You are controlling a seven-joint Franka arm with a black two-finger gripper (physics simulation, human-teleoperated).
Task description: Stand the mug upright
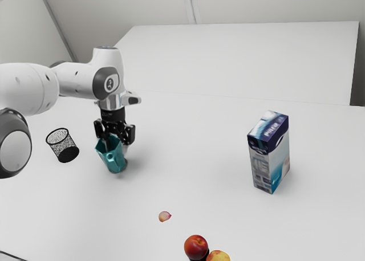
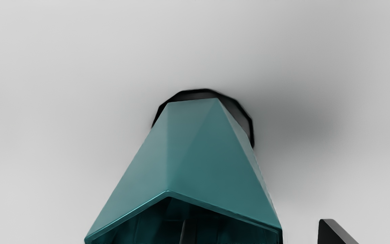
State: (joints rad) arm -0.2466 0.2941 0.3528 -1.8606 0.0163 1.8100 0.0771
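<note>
In the exterior view the black gripper (image 1: 116,138) points down at the top of the teal mug (image 1: 116,159). The mug's mouth faces up and its base is toward the table; its body leans a little in that view, and I cannot tell if the base sits flat. From the wrist, the gripper (image 2: 258,222) stands open astride one wall of the mug (image 2: 195,156). One finger (image 2: 189,233) is inside the mouth, the other (image 2: 332,234) outside, with visible gaps to the wall. A black edge rings the mug's far end.
A black mesh cup (image 1: 64,146) stands near the mug, toward the exterior view's left. Toward that view's right is a blue and white carton (image 1: 271,153). A small pinkish piece (image 1: 164,216), a red fruit (image 1: 196,247) and a yellowish fruit (image 1: 218,256) lie nearer the camera.
</note>
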